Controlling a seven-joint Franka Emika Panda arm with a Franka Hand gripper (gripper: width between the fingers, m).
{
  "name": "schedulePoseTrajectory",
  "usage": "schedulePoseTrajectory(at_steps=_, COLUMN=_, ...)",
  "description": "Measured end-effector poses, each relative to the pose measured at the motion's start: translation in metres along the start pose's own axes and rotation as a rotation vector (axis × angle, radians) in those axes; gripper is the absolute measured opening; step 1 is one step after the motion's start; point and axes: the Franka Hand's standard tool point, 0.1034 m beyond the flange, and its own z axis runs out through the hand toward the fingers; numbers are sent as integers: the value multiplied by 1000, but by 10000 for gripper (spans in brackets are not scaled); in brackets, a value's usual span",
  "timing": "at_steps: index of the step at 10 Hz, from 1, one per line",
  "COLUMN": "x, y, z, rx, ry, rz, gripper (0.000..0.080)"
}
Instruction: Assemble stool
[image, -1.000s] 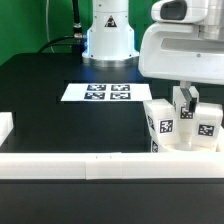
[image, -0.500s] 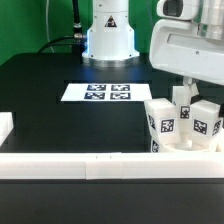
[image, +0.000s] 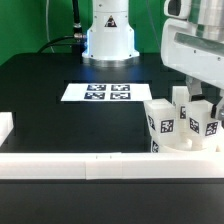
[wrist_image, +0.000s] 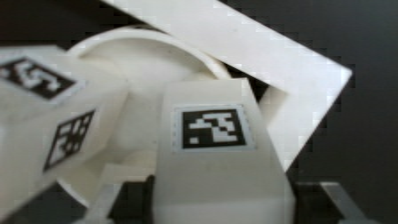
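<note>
The stool's round white seat (image: 186, 147) lies at the exterior view's right, against the front bar. Three blocky tagged legs stand on it: one at the left (image: 160, 122), one behind (image: 180, 104), and one at the right (image: 207, 124). My gripper (image: 202, 106) comes down from above and is shut on the right leg. In the wrist view that leg (wrist_image: 217, 130) fills the space between my dark fingers (wrist_image: 331, 196), over the seat's rim (wrist_image: 150, 42). Another leg (wrist_image: 50, 98) stands beside it.
The marker board (image: 97, 92) lies flat mid-table in front of the robot base (image: 108, 38). A long white bar (image: 70, 166) edges the table's front, and a white block (image: 5, 128) sits at the left edge. White bars meet in a corner (wrist_image: 285, 60) beside the seat.
The arm's white body has shifted toward the exterior view's right. The held leg stays on the seat, now turned about its own length. The grip is unchanged.
</note>
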Motion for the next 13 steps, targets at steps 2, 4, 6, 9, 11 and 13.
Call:
schedulePoseTrajectory(at_steps=2, x=-2, y=4, z=0, rx=45, ry=-18, rz=238, gripper=337)
schedulePoseTrajectory(at_steps=4, x=-3, y=6, z=0, rx=62, ry=-39, rz=538, gripper=337)
schedulePoseTrajectory(at_steps=6, x=-4, y=6, z=0, rx=71, ry=-46, rz=630, gripper=337)
schedulePoseTrajectory(at_steps=9, x=-4, y=6, z=0, rx=74, ry=-73, rz=712, gripper=337)
schedulePoseTrajectory(at_steps=11, x=-3, y=8, z=1, rx=102, ry=-98, rz=796, gripper=337)
schedulePoseTrajectory(at_steps=13, x=-4, y=10, z=1, rx=139, ry=-124, rz=883, gripper=337)
